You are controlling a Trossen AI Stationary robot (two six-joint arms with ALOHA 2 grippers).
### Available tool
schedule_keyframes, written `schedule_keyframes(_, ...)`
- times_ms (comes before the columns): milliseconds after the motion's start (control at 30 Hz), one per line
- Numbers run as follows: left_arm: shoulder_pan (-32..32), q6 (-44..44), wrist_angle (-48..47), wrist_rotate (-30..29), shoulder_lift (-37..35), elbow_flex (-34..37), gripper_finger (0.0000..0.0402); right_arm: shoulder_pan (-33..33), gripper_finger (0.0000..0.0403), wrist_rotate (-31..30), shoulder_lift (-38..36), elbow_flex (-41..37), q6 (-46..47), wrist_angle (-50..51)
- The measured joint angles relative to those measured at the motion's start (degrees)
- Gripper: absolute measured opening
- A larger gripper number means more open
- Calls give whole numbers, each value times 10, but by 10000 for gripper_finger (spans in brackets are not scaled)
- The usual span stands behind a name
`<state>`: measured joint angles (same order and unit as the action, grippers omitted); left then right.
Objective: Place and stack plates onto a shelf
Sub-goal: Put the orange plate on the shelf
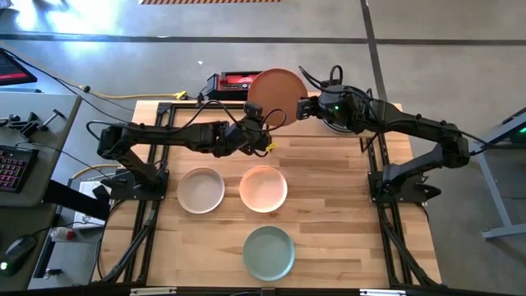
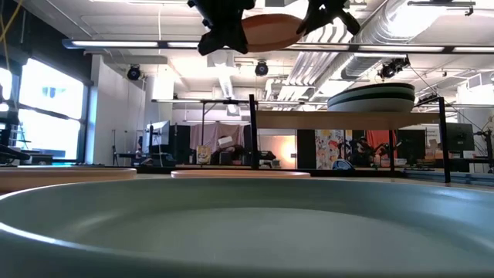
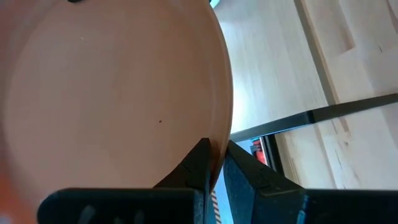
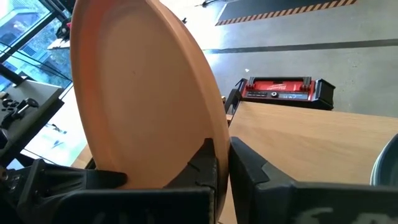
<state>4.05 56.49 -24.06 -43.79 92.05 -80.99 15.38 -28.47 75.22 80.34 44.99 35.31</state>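
Note:
A terracotta pink plate [image 1: 278, 93] hangs in the air over the table's far edge, held between both grippers. My left gripper [image 1: 261, 116] is shut on its left near rim, and my right gripper [image 1: 306, 107] is shut on its right rim. In the low view the plate [image 2: 266, 31] sits high above the shelf [image 2: 347, 117], a light-wood board on thin black legs. A stack of plates [image 2: 370, 99] rests on the shelf's right half. In the high view the arms hide part of the shelf. My left gripper pinches the terracotta plate's rim [image 3: 219, 146] between its two fingers, one finger on the plate's inner face and one on its underside. It comes level from the table's left. The plate is lifted clear, about level. My right gripper pinches the opposite rim [image 4: 221, 144] of the same plate between its two fingers, one on each face. It reaches in level from the table's right. The plate is lifted clear of everything.
On the tabletop lie a cream plate [image 1: 200, 190], a peach plate [image 1: 263, 188] and a sage plate [image 1: 269, 252] near the near edge, which fills the low view's foreground [image 2: 247, 232]. A red and black case [image 1: 233, 82] sits on the floor beyond the far edge.

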Motion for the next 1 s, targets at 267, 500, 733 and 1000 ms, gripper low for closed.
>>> schedule_keyframes(267,3,-32,-4,-3,0,0,73,0,1,-5,0,0,11,5)
schedule_keyframes(500,-6,-84,-7,-50,0,0,132,1,0,-13,0,0,13,2)
schedule_keyframes(733,-30,-76,-8,-194,-2,1,138,32,0,-16,-21,0,10,23)
schedule_keyframes(1000,-45,-80,-16,-277,-2,1,135,91,0,53,-47,0,-18,38)
